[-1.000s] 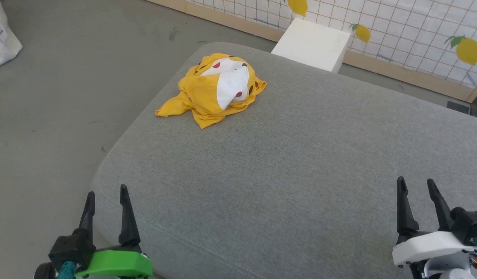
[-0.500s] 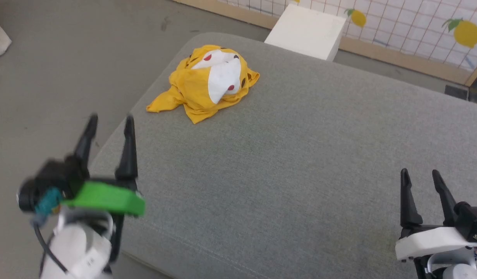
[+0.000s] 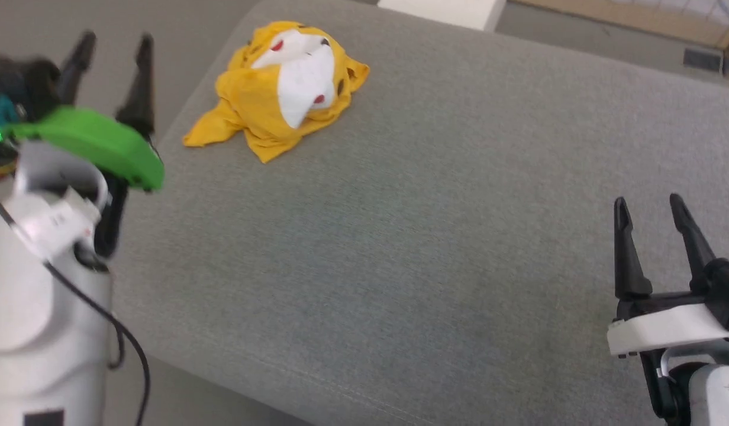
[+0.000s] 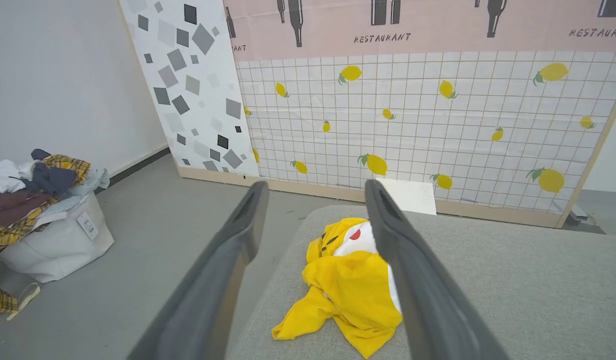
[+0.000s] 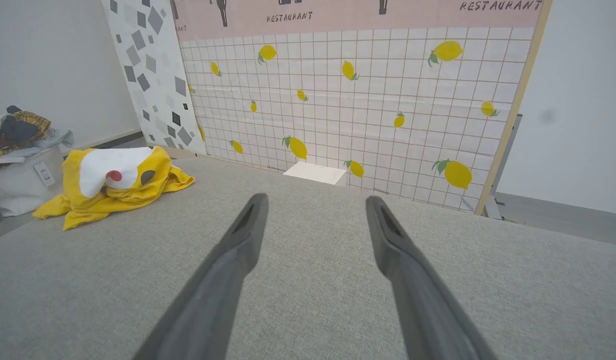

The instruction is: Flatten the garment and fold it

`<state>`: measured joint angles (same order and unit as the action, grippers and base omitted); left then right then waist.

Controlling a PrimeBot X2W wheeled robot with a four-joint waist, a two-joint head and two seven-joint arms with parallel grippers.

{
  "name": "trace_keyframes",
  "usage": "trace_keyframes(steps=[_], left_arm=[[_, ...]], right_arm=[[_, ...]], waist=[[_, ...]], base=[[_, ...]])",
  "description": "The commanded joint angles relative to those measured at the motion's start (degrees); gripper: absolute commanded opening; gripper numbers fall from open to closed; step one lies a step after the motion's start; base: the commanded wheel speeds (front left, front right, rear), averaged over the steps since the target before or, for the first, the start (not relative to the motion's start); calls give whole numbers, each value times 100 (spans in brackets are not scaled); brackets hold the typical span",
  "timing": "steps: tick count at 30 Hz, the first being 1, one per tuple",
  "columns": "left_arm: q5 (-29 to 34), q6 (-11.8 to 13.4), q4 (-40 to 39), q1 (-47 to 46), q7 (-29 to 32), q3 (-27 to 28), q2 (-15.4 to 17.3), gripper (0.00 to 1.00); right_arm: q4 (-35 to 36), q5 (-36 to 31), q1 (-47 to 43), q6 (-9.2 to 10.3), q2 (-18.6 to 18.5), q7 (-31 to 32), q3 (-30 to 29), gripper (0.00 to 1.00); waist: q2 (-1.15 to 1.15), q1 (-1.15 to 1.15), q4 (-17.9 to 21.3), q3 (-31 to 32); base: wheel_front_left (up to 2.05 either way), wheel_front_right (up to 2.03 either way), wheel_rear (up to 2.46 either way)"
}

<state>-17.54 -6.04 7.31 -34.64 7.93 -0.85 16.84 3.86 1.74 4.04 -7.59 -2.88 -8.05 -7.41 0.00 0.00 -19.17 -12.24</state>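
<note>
The garment (image 3: 281,89) is a bright yellow T-shirt, crumpled in a heap near the far left corner of the grey cushioned surface (image 3: 429,207), with a white patch and red and black dots showing on top. My left gripper (image 3: 116,44) hangs open at the upper left, raised over the surface's left edge, short of the garment (image 4: 348,285). Low at the right, my right gripper (image 3: 648,204) stands open over bare cushion, far from the garment (image 5: 113,185). Neither holds anything.
A white box (image 3: 441,7) stands on the floor beyond the far edge. A lemon-print tiled panel (image 4: 413,125) backs the scene. A white bag heaped with clothes (image 4: 38,210) sits on the floor to the left. Grey floor (image 3: 33,23) lies past the left edge.
My left arm has risen and moved forward toward the garment, still open. The head camera has tilted down, shifting the whole picture. The right gripper sits slightly higher in view.
</note>
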Motion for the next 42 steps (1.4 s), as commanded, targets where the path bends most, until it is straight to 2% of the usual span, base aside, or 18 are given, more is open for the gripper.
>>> trace_keyframes(steps=[1, 13, 22, 27, 33, 37, 38, 39, 40, 42], left_arm=[[-58, -53, 80, -245, 119, -55, 134, 100], [-683, -142, 766, -1397, 1283, -796, 993, 100], [-1355, -144, 1320, -1651, 2101, -1216, 1376, 100], [-1400, -144, 1546, -1721, 2539, -1553, 1620, 100], [-1201, -142, 1960, -1859, 2442, -1723, 1777, 100], [-1053, -103, 2279, -1892, 2112, -1763, 1804, 100], [-1036, -104, 2359, -1904, 1968, -1766, 1790, 67], [-1012, -107, 2404, -1919, 1812, -1776, 1787, 20], [-992, -113, 2476, -1934, 1654, -1804, 1789, 0], [-1019, -123, 2618, -1968, 1455, -1839, 1794, 0]], right_arm=[[110, -54, 106, 10, 1, 49, 27, 100], [834, -236, 337, 10, 1, 351, 199, 100], [1109, -320, 466, 10, 1, 477, 225, 100], [1231, -358, 487, 10, 1, 522, 230, 100], [1324, -356, 531, 10, 1, 541, 268, 100], [1355, -360, 525, 10, 1, 546, 244, 100], [1361, -360, 525, 10, 1, 545, 234, 100], [1364, -359, 525, 10, 1, 545, 229, 100], [1362, -357, 527, 10, 1, 544, 225, 100], [1350, -352, 537, 10, 1, 540, 216, 100]], waist=[[0, 0, 281, -364], [0, 0, 841, -1275], [0, 0, 1224, -1810], [0, 0, 1365, -2054], [0, 0, 1541, -2236], [0, 0, 1624, -2298], [0, 0, 1635, -2306], [0, 0, 1642, -2310], [0, 0, 1649, -2306], [0, 0, 1645, -2276]], base=[[0, 0, 0], [0, 0, 0], [0, 0, 0], [0, 0, 0], [0, 0, 0], [0, 0, 0], [0, 0, 0], [0, 0, 0], [0, 0, 0], [0, 0, 0]])
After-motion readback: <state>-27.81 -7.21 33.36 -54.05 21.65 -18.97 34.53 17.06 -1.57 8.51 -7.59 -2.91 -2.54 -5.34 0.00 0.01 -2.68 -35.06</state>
